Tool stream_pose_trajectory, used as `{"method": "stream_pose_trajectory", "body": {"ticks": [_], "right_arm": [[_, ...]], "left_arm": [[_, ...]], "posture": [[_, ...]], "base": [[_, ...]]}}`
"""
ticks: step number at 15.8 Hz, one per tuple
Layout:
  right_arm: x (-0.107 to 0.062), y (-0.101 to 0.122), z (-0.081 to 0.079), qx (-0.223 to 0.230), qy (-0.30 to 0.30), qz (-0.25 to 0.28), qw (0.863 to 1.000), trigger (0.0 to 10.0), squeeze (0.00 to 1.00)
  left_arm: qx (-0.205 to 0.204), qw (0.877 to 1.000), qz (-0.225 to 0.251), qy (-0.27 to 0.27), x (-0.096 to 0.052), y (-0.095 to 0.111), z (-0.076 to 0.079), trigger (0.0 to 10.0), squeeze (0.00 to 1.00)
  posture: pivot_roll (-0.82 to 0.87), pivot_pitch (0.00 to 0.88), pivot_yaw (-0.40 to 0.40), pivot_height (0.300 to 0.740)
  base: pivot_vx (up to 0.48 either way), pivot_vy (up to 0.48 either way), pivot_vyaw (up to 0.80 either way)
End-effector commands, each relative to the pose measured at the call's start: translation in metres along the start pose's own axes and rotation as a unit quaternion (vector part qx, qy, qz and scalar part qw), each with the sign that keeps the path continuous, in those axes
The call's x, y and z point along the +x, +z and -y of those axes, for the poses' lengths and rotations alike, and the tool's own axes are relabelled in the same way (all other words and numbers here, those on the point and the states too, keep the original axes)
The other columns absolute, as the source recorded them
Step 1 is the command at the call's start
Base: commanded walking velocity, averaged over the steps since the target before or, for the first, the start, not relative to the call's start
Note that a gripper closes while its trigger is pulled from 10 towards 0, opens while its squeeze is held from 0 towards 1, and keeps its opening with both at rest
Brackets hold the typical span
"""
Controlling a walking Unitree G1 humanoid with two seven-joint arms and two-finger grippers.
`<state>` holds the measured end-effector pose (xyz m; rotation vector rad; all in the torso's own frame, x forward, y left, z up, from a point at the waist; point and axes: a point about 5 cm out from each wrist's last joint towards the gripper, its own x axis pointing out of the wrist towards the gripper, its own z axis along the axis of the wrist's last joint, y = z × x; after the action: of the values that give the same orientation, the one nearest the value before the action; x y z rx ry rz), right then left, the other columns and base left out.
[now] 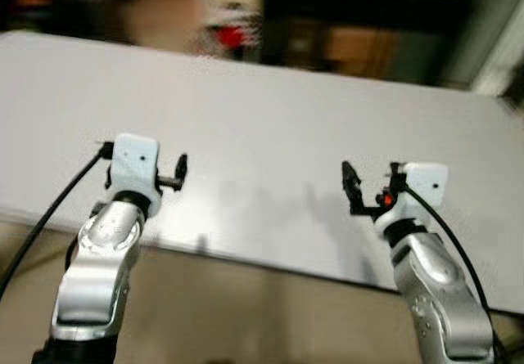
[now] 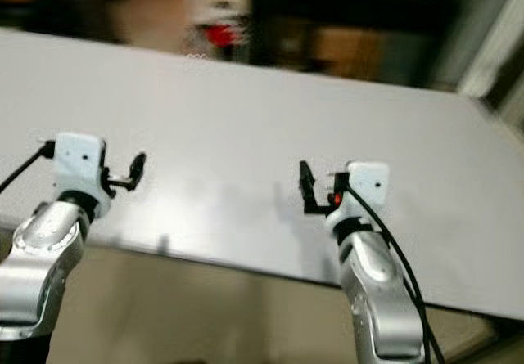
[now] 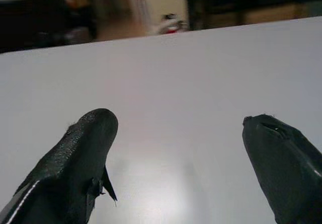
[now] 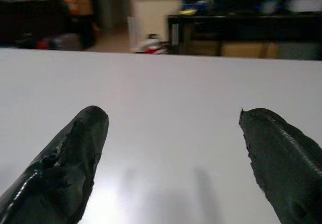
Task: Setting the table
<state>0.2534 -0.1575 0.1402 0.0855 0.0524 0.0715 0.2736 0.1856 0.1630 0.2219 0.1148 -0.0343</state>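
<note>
Both grippers are spread wide and carrying nothing, the left gripper [image 1: 182, 168] and right gripper [image 1: 372, 186] hovering over the near edge of the bare white table [image 1: 262, 127]. No dishes or cutlery anywhere I can see. Biggest risk, I'd guess, is the head views being blurry, so any reach could easily clip the table edge.

No text, label, brand, number or sign can be read anywhere in these pictures. The pale desk [image 1: 270, 127] carries no print, the white housings on the wrists are unmarked, and the dark furniture and the red and white clutter at the back of the room are too blurred for any lettering to be made out.
</note>
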Motion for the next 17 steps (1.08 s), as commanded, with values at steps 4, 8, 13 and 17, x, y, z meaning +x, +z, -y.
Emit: {"method": "stream_pose_trajectory", "body": {"ticks": [4, 8, 13, 17], "right_arm": [[0.0009, -0.0046, -0.0007, 0.003, 0.004, -0.007, 1.0, 10.0, 0.0], [0.0031, -0.0043, -0.0025, 0.006, 0.007, -0.003, 1.0, 10.0, 0.0], [0.0055, -0.005, -0.0045, 0.007, 0.009, -0.001, 1.0, 10.0, 0.0], [0.0064, -0.0058, -0.0046, 0.016, 0.006, 0.002, 1.0, 10.0, 0.0]], "left_arm": [[0.011, 1.0, -0.006, 0.002, -0.0023, -0.0011, 0.0001, 10.0, 0.0], [0.015, 1.0, -0.002, 0.005, -0.0026, 0.0012, -0.0019, 10.0, 0.0], [0.018, 1.0, -0.002, 0.008, -0.003, 0.0016, -0.004, 10.0, 0.0], [0.021, 1.0, 0.002, 0.006, -0.0012, 0.0038, -0.0048, 10.0, 0.0]], "posture": [[0.07, 0.0, -0.029, 0.74], [0.08, 0.0, -0.036, 0.74], [0.09, 0.0, -0.041, 0.74], [0.09, 0.0, -0.034, 0.74]], "base": [[0.0, 0.353, 0.8], [0.0, 0.353, 0.8], [0.0, 0.353, 0.8], [0.0, 0.352, 0.8]]}}
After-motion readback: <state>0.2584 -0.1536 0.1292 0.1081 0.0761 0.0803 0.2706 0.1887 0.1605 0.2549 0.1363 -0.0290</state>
